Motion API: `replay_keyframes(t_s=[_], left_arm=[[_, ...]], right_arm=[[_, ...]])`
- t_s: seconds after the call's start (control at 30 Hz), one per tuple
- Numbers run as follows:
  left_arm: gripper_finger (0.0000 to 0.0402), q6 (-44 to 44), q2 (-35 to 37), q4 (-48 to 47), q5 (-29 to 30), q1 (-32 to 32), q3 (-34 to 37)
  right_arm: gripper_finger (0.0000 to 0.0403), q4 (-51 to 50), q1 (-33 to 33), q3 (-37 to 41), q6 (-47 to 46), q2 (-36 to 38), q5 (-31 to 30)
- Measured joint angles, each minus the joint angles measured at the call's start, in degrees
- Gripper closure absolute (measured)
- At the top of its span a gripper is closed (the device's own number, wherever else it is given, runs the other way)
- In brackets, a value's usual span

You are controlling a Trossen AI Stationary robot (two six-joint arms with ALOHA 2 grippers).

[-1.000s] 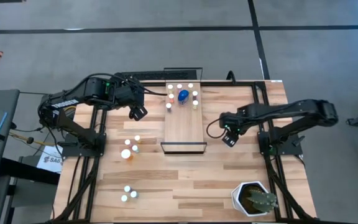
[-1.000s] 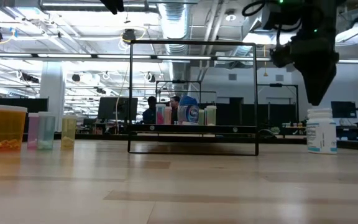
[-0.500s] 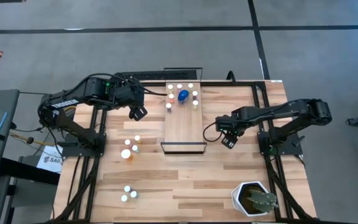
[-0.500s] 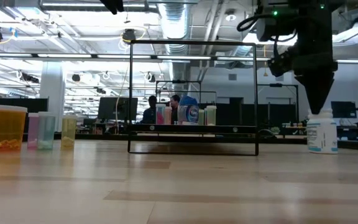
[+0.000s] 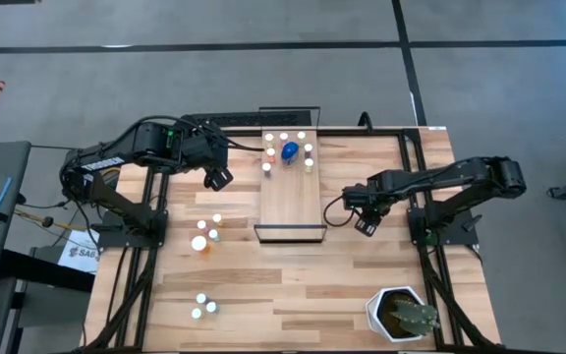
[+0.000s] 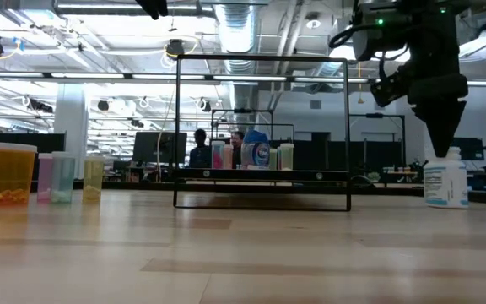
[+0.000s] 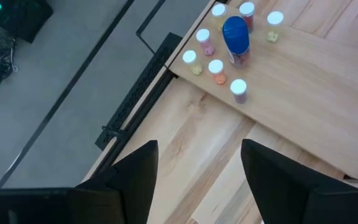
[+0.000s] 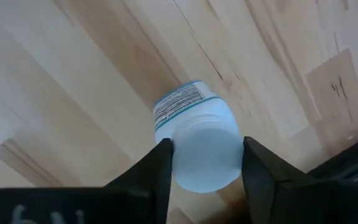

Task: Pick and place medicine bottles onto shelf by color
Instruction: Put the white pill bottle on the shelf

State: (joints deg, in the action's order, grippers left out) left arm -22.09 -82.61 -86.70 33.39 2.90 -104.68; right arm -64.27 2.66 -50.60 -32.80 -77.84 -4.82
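The right gripper has shifted rightward, its fingers closed around the white labelled plastic bottle, ready for lifting.

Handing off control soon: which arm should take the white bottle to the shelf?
Right. The right gripper already straddles the white bottle, beside the shelf; the left gripper hangs open across it.

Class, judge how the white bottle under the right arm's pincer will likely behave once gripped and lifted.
The white bottle looks like smooth, rigid plastic, so it should hold its shape but might slip. Round and upright, it could tip or roll if nudged. The right pincer straddles its cap, fingers apparently touching.
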Motion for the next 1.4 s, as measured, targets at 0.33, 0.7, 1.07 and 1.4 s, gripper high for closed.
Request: replay_keyframes(t_s=[0.33, 0.7, 1.07, 1.4], left_arm=[[0.0184, 1.65, 0.0, 0.0, 0.0, 0.0, 0.0], [0.0184, 3.67, 0.02, -0.52, -0.13, -0.01, 0.0], [0.0184, 2.98, 0.02, -3.36, -1.94, -0.02, 0.0], [0.0184, 4.95, 0.02, -3.33, -3.21, 0.0, 0.0]], right_arm=[[0.0232, -0.45, 2.17, -9.52, 4.69, -0.2, 1.24], [0.0229, -8.43, 7.03, -29.36, 16.18, -12.55, -1.25], [0.0226, -8.76, 9.09, -42.1, 28.1, -26.01, -1.64], [0.0224, -8.36, 9.52, -48.42, 32.04, -32.31, -1.56]])
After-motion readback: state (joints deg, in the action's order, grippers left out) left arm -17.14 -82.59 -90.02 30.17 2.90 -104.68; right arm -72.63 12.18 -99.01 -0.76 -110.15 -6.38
